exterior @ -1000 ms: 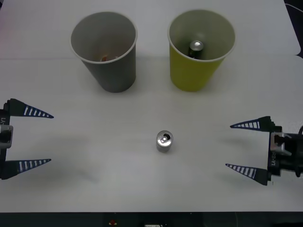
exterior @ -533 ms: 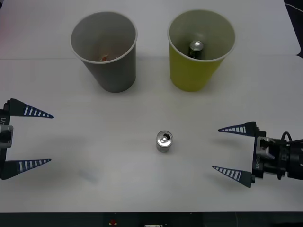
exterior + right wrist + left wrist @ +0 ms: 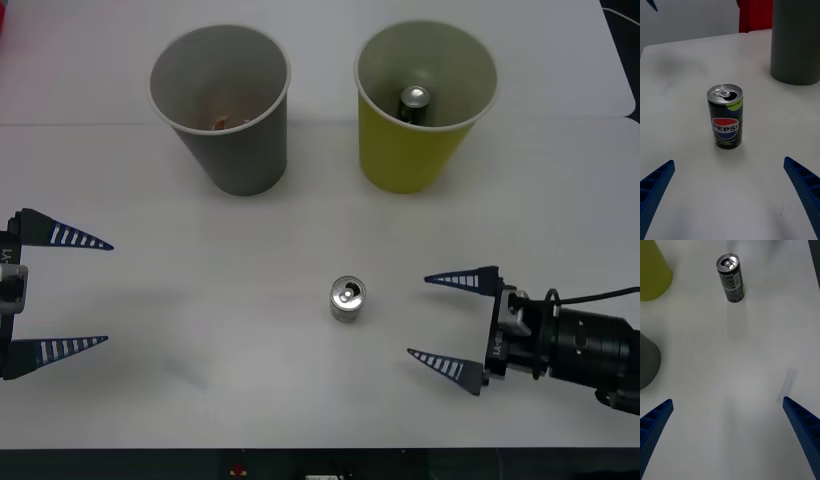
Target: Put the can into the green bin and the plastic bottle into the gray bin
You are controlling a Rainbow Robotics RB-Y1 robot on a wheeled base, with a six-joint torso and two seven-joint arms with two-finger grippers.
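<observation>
Approach is the step in hand: the right tool [image 3: 440, 322] sits low over the table [image 3: 200, 400] with its two blue fingers spread wide and nothing between them, pointed at the can [image 3: 347, 299], which stands upright on the bare surface several centimetres ahead of the fingertips and well short of both cups. In the right wrist view the can [image 3: 725, 116] stands centred ahead of the gap between the fingers, its Pepsi logo facing the camera. The next move, by this reading, calls for carrying the fingers on to either side of the can's body, closing on it without tipping it, then lifting it to the green bin [image 3: 425, 100] at the far right, where another can [image 3: 414, 103] already lies inside. The gray bin [image 3: 222, 105] stands to its left, with something small and orange-tinged at its bottom, too unclear to name. The left tool [image 3: 58, 292] waits at the table's left edge, fingers likewise apart and empty. The table is plain white; something red shows beyond its far edge in the right wrist view.
</observation>
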